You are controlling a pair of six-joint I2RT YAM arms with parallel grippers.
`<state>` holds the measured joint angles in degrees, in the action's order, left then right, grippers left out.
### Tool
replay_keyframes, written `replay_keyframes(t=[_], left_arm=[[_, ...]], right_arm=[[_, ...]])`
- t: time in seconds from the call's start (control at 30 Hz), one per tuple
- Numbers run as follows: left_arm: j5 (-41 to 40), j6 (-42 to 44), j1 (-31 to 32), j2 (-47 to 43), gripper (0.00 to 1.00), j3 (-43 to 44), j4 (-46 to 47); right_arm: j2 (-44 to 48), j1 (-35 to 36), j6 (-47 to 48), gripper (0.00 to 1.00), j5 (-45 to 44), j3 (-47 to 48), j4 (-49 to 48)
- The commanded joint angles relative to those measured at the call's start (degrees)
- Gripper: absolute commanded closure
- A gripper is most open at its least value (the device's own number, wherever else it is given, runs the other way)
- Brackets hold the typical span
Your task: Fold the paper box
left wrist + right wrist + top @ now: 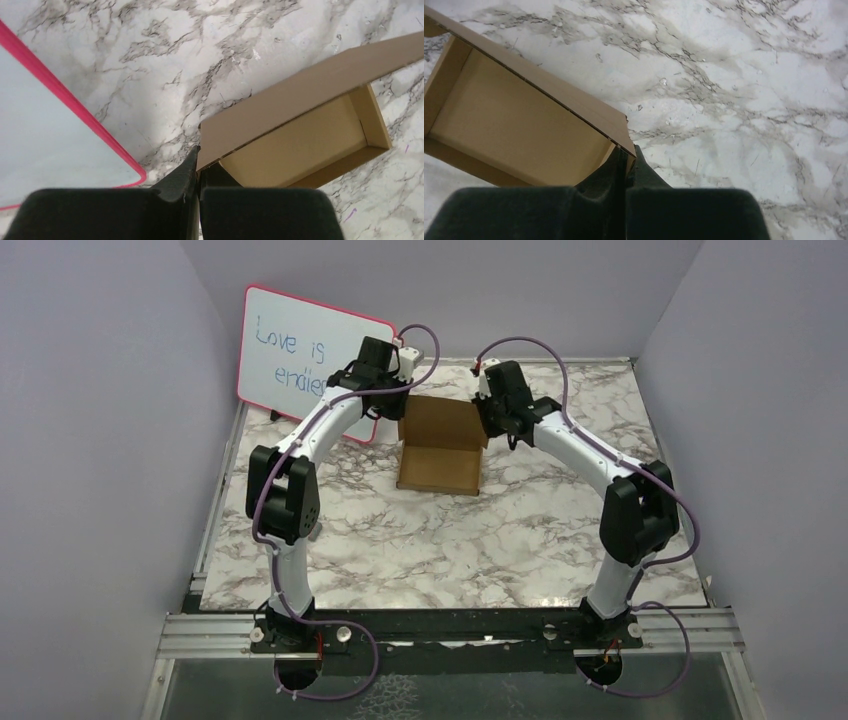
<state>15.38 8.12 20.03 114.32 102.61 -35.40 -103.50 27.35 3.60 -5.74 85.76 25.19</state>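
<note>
The paper box (440, 445) is brown cardboard, partly formed, on the marble table at mid-back. Its rear panel stands upright and the base lies flat toward me. My left gripper (398, 410) is shut on the panel's left top corner; in the left wrist view my left gripper (201, 161) pinches the cardboard edge of the box (295, 140). My right gripper (488, 415) is shut on the right top corner; in the right wrist view my right gripper (628, 159) clamps the corner of the box (519, 125).
A pink-framed whiteboard (300, 355) with blue writing leans at the back left, just behind my left arm; its edge shows in the left wrist view (60, 130). Grey walls enclose the marble table (450, 550) on three sides.
</note>
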Motion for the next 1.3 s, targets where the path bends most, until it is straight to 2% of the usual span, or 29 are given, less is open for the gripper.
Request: replay_keyframes(t=[0.0,0.17,0.5,0.77,1.27], left_arm=[[-6.29,-12.39,5.89,-3.81,1.00,-3.78,6.76],[-10.82,-18.22,7.96,-4.95,1.00,-6.93,8.94],[-14.93,-29.39,8.94,-9.81,1.00,-15.16,17.70],[-19.49,-33.48,10.36,-13.54,1.00,-22.17,24.64],[-22.93,-37.54,12.31,-18.34,1.00,-32.26,33.81]], right_arm=[[1.82,4.29,-10.38,0.99,-6.36,-1.51,-5.73],[1.74,6.06,-16.05,0.99,-10.15,-2.83,-6.52],[2.90,9.79,-23.86,0.99,-19.60,-5.99,-9.93],[3.95,12.78,-29.58,0.99,-26.39,-9.87,-13.64],[3.20,13.48,-40.90,0.99,-31.18,-11.49,-15.04]])
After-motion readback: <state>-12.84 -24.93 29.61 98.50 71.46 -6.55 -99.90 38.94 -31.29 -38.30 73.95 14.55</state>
